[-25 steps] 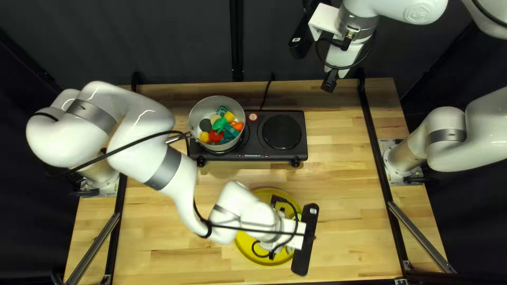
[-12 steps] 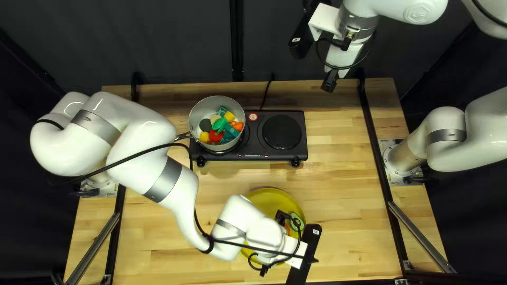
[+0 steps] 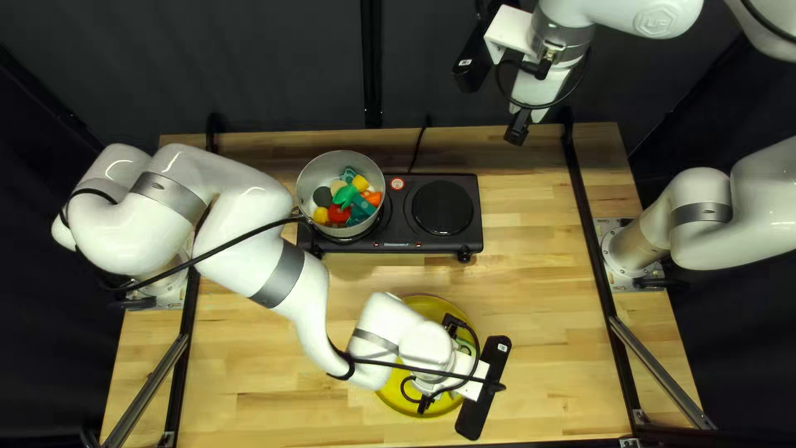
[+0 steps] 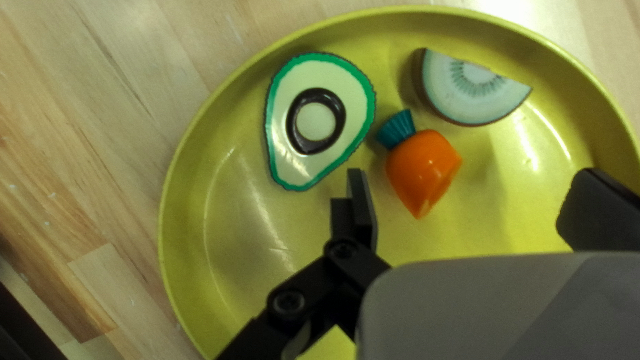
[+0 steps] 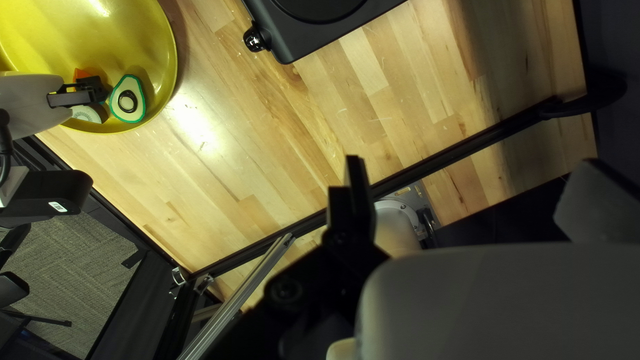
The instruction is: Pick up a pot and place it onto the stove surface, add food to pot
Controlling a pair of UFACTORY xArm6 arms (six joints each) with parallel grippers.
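The left gripper (image 3: 441, 367) was found spread wide over a yellow plate (image 4: 220, 253), with the plate's bare floor seen between its two fingers. Three pieces of toy food were noted on the plate. An orange carrot (image 4: 423, 170) was located just ahead of the gap, nearer one finger and apart from it; its pointed end was turned back toward the gripper and its green top toward the avocado. The avocado half (image 4: 317, 123) was placed ahead of that same finger, face up. A kiwi slice (image 4: 473, 90) was sighted farther ahead, past the carrot and near the plate's rim. The height of the fingers above the plate could not be told.

The pot (image 3: 311, 178) was recorded on the stove (image 3: 470, 234), well apart from the left gripper and on the far-edge side of it. A mixed load of food pieces (image 3: 348, 199) in green, red, yellow and orange was held inside. The pot's handle was mostly hidden by the left arm.

The right gripper (image 3: 518, 129) was also observed wide apart, raised near the table's far edge. In its own view, a stove corner with a black knob (image 5: 255, 39) was seen ahead of it.
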